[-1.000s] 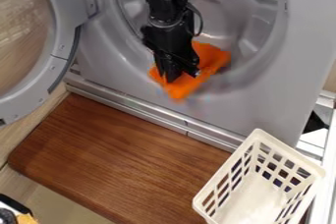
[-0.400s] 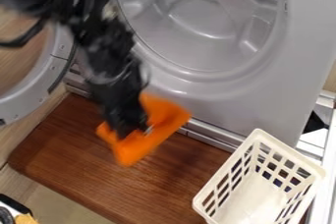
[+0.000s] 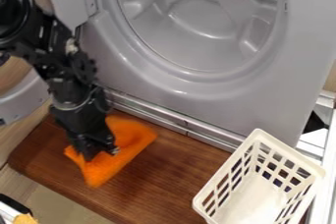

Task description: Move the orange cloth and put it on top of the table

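Note:
Over the left part of the brown wooden table (image 3: 177,179) is my gripper (image 3: 98,155), pointing down and shut on the orange cloth (image 3: 128,139). The cloth spreads out on both sides of the gripper, with one corner hanging toward the front and its middle hidden behind the fingers. Whether its underside touches the wood, I cannot tell.
The grey washing machine with its open drum (image 3: 203,16) stands behind the table, its round door (image 3: 26,95) swung out at the left behind the arm. A white plastic basket (image 3: 230,164) sits at the table's right end. Something yellow (image 3: 25,219) is at the bottom left corner.
From the drum's opening, my gripper has carried the orange cloth down and to the left, out over the wooden table. The basket has kept its place.

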`<state>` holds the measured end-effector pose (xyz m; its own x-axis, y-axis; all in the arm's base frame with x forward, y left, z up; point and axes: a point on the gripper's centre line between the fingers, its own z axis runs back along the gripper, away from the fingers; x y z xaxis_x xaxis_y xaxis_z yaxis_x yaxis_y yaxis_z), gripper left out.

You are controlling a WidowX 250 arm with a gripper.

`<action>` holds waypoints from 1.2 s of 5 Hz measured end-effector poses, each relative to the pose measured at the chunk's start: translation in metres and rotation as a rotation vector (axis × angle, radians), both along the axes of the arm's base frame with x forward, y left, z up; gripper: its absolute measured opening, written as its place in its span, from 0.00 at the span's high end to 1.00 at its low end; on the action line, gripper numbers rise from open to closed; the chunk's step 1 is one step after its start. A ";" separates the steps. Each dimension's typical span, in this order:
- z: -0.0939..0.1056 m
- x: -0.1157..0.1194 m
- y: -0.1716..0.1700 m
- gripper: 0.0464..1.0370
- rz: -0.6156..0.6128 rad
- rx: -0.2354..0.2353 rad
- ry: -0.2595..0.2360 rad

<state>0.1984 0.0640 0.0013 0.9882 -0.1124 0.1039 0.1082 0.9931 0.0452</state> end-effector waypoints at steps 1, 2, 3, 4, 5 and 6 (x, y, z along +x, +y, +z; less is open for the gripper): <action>-0.008 -0.003 0.018 0.97 0.037 0.018 0.044; -0.014 -0.002 0.034 0.97 0.057 0.029 0.052; -0.028 0.001 0.041 0.97 0.056 0.027 0.080; -0.045 0.004 0.044 0.95 0.053 0.009 0.079; -0.064 0.001 0.044 0.78 0.045 -0.014 0.136; -0.063 0.001 0.045 0.50 0.074 -0.009 0.137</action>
<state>0.1992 0.1090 -0.0621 0.9988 -0.0380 -0.0320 0.0388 0.9989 0.0259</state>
